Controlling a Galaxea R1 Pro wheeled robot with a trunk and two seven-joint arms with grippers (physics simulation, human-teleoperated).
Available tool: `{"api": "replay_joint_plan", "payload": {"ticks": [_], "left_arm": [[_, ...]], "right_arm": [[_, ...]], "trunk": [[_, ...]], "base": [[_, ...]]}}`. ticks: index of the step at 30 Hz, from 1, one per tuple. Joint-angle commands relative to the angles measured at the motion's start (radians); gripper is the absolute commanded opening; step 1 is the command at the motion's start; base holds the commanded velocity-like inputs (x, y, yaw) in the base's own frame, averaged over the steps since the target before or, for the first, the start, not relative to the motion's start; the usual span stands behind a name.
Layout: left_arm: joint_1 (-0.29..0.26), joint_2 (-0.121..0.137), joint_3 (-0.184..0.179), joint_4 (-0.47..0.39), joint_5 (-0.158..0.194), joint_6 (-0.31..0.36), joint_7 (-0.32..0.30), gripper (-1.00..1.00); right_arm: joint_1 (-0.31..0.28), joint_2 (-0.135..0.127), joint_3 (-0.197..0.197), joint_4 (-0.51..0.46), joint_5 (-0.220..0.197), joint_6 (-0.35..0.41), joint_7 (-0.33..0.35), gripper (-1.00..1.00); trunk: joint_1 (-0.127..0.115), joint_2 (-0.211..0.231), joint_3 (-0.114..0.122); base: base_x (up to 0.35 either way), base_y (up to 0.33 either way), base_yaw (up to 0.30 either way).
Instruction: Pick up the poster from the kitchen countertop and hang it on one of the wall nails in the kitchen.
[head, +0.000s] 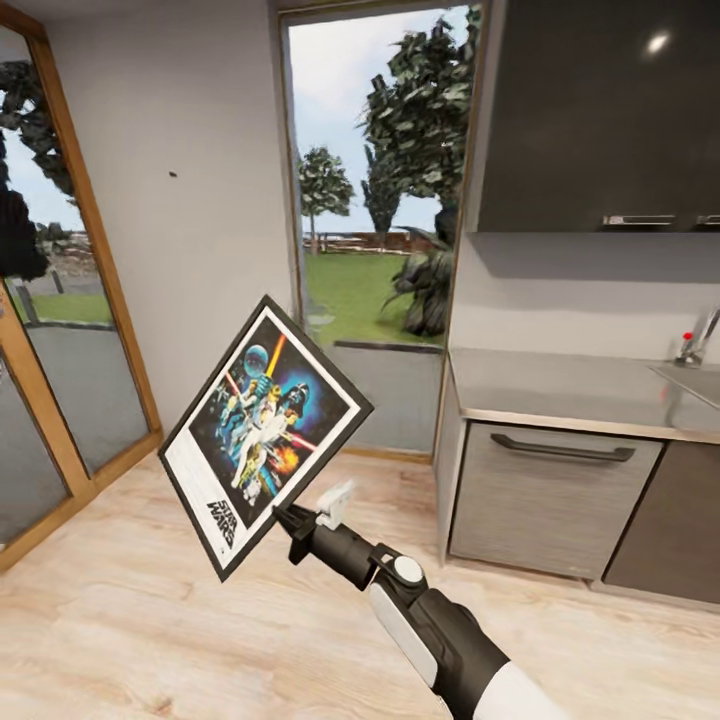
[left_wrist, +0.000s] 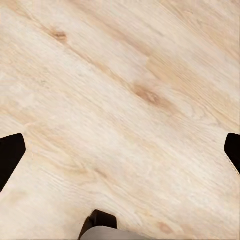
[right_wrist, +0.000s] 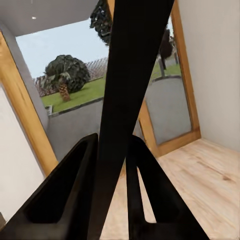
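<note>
The right pincer (head: 292, 524) pinches the lower edge of the one poster (head: 265, 430), holding it tilted in the air above the wooden floor (head: 200, 640), left of the kitchen desk (head: 560, 385). Its white border reads "STAR WARS" in black. One nail (head: 173, 175) shows on the wall. The left pincer (left_wrist: 120, 150) is spread wide over the floor.

Bright even daylight, soft shadows, ceiling-light glare on cabinet (head: 600, 110)
</note>
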Motion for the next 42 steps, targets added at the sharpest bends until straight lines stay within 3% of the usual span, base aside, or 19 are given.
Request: {"api": "replay_joint_plan", "payload": {"ticks": [1, 2, 4, 5, 10, 11, 12, 15, 17, 25, 42], "left_arm": [[0.0, 0.001, 0.004, -0.002, 0.009, 0.003, -0.015, 1.0], [0.0, 0.007, 0.01, -0.003, 0.01, 0.004, -0.038, 1.0], [0.0, 0.017, 0.019, -0.005, 0.013, 0.006, -0.073, 1.0], [0.0, 0.026, 0.036, -0.007, 0.025, 0.008, -0.127, 1.0], [0.0, 0.036, 0.066, -0.04, 0.086, 0.034, -0.269, 1.0], [0.0, 0.037, 0.071, -0.066, 0.107, 0.057, -0.295, 1.0], [0.0, 0.037, 0.073, -0.096, 0.123, 0.088, -0.311, 1.0], [0.0, 0.036, 0.076, -0.151, 0.141, 0.145, -0.328, 1.0], [0.0, 0.036, 0.077, -0.183, 0.147, 0.169, -0.333, 1.0], [0.0, 0.034, 0.074, -0.223, 0.151, 0.188, -0.345, 1.0], [0.0, 0.034, 0.048, -0.225, 0.147, 0.192, -0.347, 1.0]], "right_arm": [[-0.001, -0.011, 0.001, 0.006, -0.011, -0.002, 0.022, -1.0], [0.001, -0.048, 0.001, 0.019, -0.013, -0.002, 0.061, -1.0], [0.003, -0.092, 0.0, 0.038, -0.02, -0.002, 0.09, -1.0], [0.005, -0.131, -0.001, 0.057, -0.038, -0.002, 0.109, -1.0], [0.007, -0.205, -0.006, 0.091, -0.101, -0.004, 0.136, -1.0], [0.008, -0.233, -0.008, 0.098, -0.113, -0.006, 0.14, -1.0], [0.009, -0.266, -0.009, 0.102, -0.122, -0.011, 0.142, -1.0], [0.01, -0.316, -0.015, 0.11, -0.143, -0.027, 0.144, -1.0], [0.01, -0.336, -0.018, 0.123, -0.163, -0.034, 0.146, -1.0], [0.011, -0.357, -0.022, 0.172, -0.197, -0.042, 0.154, -1.0], [0.02, -0.362, -0.021, 0.218, -0.199, -0.045, 0.169, -1.0]], "trunk": [[0.0, -0.001, -0.001], [0.0, -0.001, -0.001], [0.0, -0.001, -0.001], [0.0, -0.001, -0.001], [0.0, -0.001, -0.001], [0.0, -0.001, -0.001], [0.0, -0.001, -0.001], [0.0, -0.001, -0.001], [0.0, -0.001, -0.001], [0.0, -0.001, -0.001], [0.0, -0.001, -0.001]], "base": [[0.175, 0.251, 0.032], [0.144, 0.189, 0.021], [0.104, 0.136, 0.015], [0.059, 0.078, 0.008], [0.029, 0.038, 0.004], [0.01, 0.013, 0.001], [0.006, 0.008, 0.001], [0.004, 0.005, 0.001], [0.002, 0.002, 0.0], [0.006, 0.0, 0.0], [0.152, 0.063, 0.0]]}}
